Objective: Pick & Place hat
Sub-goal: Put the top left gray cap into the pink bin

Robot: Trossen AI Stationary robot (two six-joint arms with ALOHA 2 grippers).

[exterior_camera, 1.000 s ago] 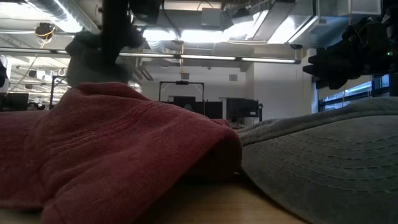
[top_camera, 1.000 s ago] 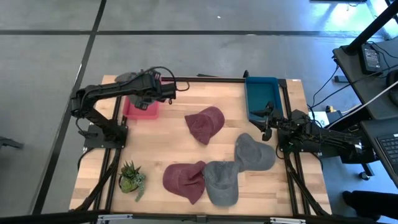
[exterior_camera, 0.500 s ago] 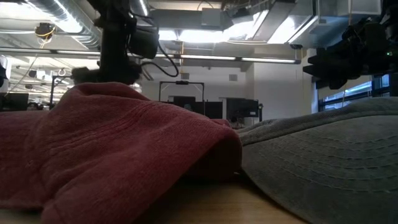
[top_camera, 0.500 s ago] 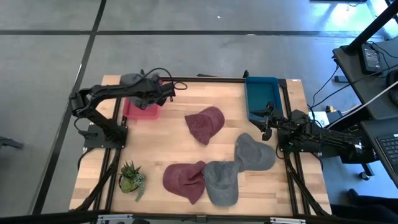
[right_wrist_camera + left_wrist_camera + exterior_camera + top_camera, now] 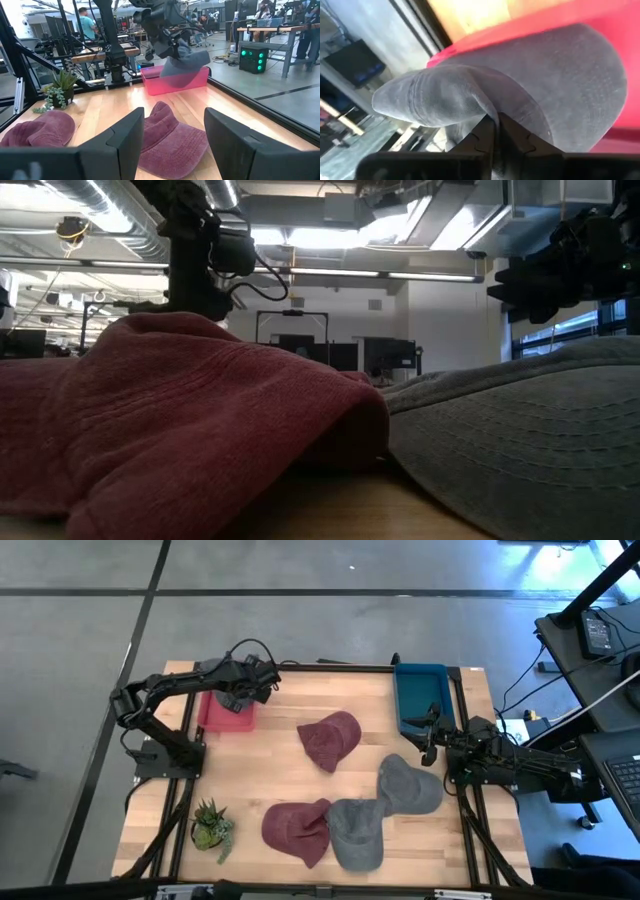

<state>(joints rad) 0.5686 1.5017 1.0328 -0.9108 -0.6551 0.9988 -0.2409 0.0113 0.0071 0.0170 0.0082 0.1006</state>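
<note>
Over the wooden counter, the left hand clamps a grey hat, half hiding the pink bin; the right hand waits spread apart.

Table: bin at the far left corner, second bin at the far right. Potted plant near left; four hats lie between. Left gripper, over the left bin, pinches a fifth hat.
</note>
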